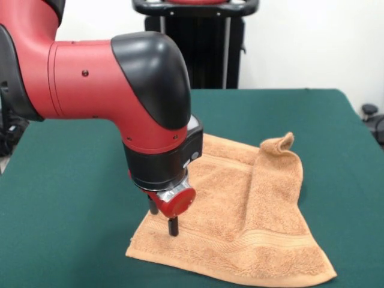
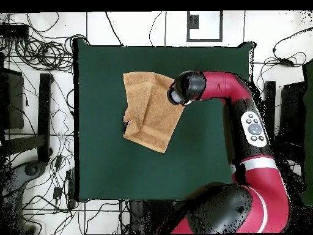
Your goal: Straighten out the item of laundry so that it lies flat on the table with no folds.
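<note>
In the front view, the red and black arm's hand (image 1: 171, 225) comes down onto the near-left part of the small, roughly square, light orange-tan terry-cloth towel (image 1: 240, 222), which lies on the large bench covered in plain dark green felt-like cloth (image 1: 72, 240). Dark fingertips touch or nearly touch the pile, but they stand apart and do not pinch fabric. The towel's right side is folded over, with a corner (image 1: 282, 143) curling upward.

In the overhead view, the towel (image 2: 150, 110) sits in the upper-middle of the bench (image 2: 122, 171), its left edge doubled and crumpled. The arm's wrist covers the towel's right edge and hides the hand.

The risk, as I judge it: the hand works opposite the fold, so a drag may slide the whole towel without opening it, or bunch new creases.
</note>
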`<state>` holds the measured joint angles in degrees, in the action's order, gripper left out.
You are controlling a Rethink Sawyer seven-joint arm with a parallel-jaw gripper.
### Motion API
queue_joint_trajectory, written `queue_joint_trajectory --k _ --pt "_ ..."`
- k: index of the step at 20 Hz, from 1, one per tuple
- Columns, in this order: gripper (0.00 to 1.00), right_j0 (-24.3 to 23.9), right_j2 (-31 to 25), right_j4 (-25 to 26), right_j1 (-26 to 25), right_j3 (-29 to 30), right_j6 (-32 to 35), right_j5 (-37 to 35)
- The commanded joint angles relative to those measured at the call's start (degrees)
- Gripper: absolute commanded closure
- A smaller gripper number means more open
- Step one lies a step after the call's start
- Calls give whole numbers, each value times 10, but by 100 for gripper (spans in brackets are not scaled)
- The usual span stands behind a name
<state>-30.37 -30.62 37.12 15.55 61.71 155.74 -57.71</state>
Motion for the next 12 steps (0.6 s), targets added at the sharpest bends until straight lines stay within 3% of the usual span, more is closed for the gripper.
queue_joint_trajectory --k 1,12 --pt "0 42 17 29 -14 -10 -163 -59" --pt "0 56 33 29 -27 -28 -157 -67"
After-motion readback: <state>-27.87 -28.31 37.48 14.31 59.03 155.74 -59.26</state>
